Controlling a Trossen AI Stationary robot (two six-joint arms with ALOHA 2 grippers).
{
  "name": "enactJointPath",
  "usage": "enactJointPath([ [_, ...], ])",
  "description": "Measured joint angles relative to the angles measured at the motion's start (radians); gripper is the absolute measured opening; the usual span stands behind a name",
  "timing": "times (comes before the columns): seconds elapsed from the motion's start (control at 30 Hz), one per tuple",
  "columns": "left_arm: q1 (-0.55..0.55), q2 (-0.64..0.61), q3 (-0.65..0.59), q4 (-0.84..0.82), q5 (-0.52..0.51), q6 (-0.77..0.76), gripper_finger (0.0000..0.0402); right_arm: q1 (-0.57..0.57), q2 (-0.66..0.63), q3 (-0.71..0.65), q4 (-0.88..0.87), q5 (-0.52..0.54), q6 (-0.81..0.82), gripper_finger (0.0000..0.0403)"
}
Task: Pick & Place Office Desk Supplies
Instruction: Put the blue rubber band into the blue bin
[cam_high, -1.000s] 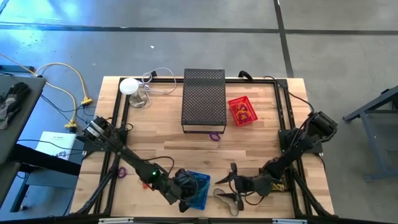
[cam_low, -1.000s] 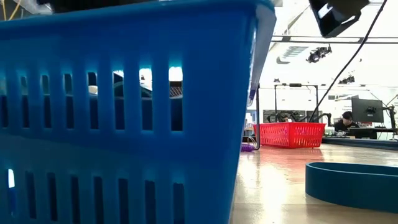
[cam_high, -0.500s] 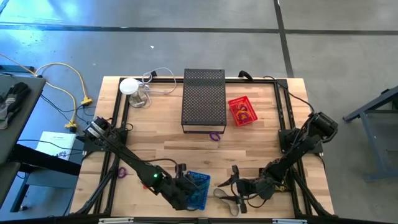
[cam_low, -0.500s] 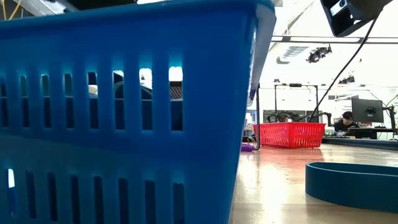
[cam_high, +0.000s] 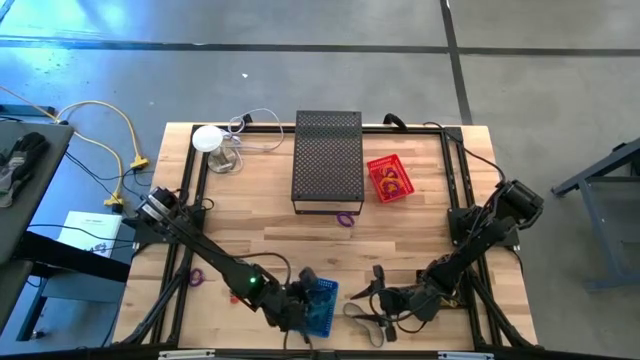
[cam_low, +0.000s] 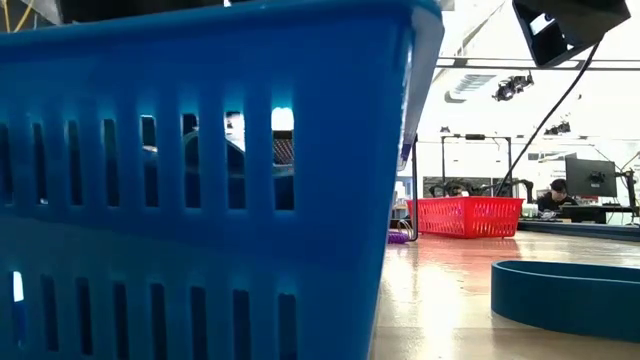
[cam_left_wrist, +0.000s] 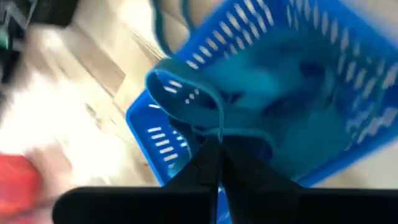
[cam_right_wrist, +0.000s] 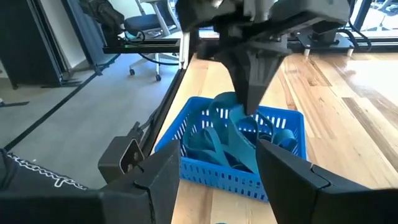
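Note:
A blue slotted basket (cam_high: 323, 310) stands near the table's near edge and fills the low view (cam_low: 200, 200). Several teal rubber bands (cam_right_wrist: 239, 146) lie inside it. My left gripper (cam_high: 301, 296) hangs over the basket's left part, pointing steeply down, shut on a teal band loop (cam_left_wrist: 186, 93). My right gripper (cam_high: 373, 291) waits open just right of the basket, its two fingers (cam_right_wrist: 155, 180) framing the basket from that side. A teal band (cam_high: 367, 318) stands on its edge on the table below it. My left gripper pinches the teal band between its two shut fingertips at one end of the loop (cam_left_wrist: 219, 134). The fingers come from above, slanting down (cam_right_wrist: 252, 102). The rest of the loop stands out past the fingertips over the basket's inside, slack.
A tall black mesh box (cam_high: 328, 160) stands at the far middle, with a red basket (cam_high: 388, 178) of small items to its right. A purple band (cam_high: 345, 218) lies before the box, another (cam_high: 195, 277) at the left. A white round object (cam_high: 207, 138) sits far left.
My left gripper has rolled strongly about its own axis over the blue basket, staying shut, and has stayed over the same spot. The right gripper has kept still.

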Motion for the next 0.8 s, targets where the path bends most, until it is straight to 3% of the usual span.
enactJointPath([
  [0.07, 0.01, 0.009, -0.002, -0.01, -0.01, 0.11, 0.0001, -0.003, 0.0, 0.0, -0.005, 0.002, -0.001, 0.0197],
  [0.3, 0.071, 0.059, -0.001, 0.033, 0.071, 0.283, 0.0001, -0.012, 0.0, 0.0, -0.025, 0.004, 0.003, 0.0197],
  [0.47, 0.085, 0.095, -0.001, 0.069, 0.155, 0.308, 0.0001, -0.012, 0.0, 0.0, -0.048, 0.003, 0.043, 0.0197],
  [0.8, 0.043, 0.106, -0.001, 0.164, 0.03, 0.262, 0.0022, -0.042, 0.0, 0.0, -0.064, 0.001, 0.051, 0.0197],
])
